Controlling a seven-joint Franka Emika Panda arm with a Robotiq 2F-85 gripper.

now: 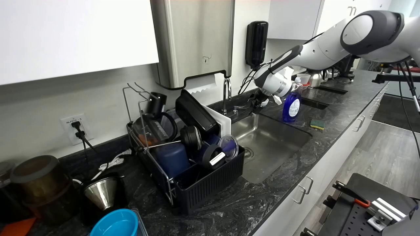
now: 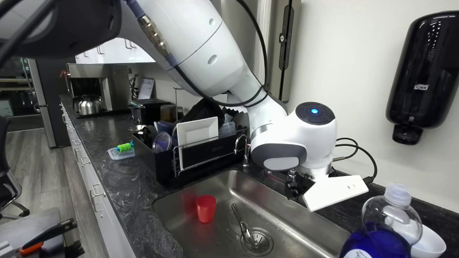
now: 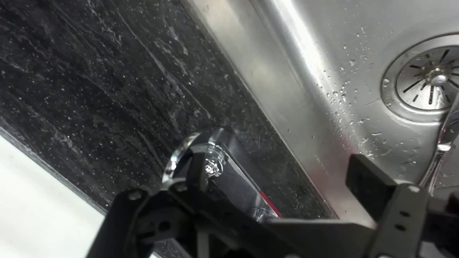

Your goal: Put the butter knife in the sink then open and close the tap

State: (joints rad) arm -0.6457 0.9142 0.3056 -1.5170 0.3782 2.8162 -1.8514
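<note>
The tap (image 2: 246, 152) rises in slim chrome at the back of the steel sink (image 1: 285, 131), and both exterior views show it. Beside it, in the wrist view, is a chrome piece with a red stripe (image 3: 240, 179) that looks like its lever. My gripper (image 3: 283, 175) is open over that piece, its left finger overlapping it and its right finger (image 3: 371, 186) over the sink's edge. Contact cannot be told. Across the drain (image 2: 256, 242) lies a slim silver utensil (image 2: 242, 224), apparently the butter knife, clear of my gripper (image 2: 299, 188).
A red cup (image 2: 206, 209) stands in the sink. The loaded black dish rack (image 1: 210, 186) adjoins one side. A blue soap bottle (image 1: 291, 105) and a sponge (image 1: 317, 124) are on the opposite side. A black dispenser (image 2: 425, 75) hangs on the wall behind.
</note>
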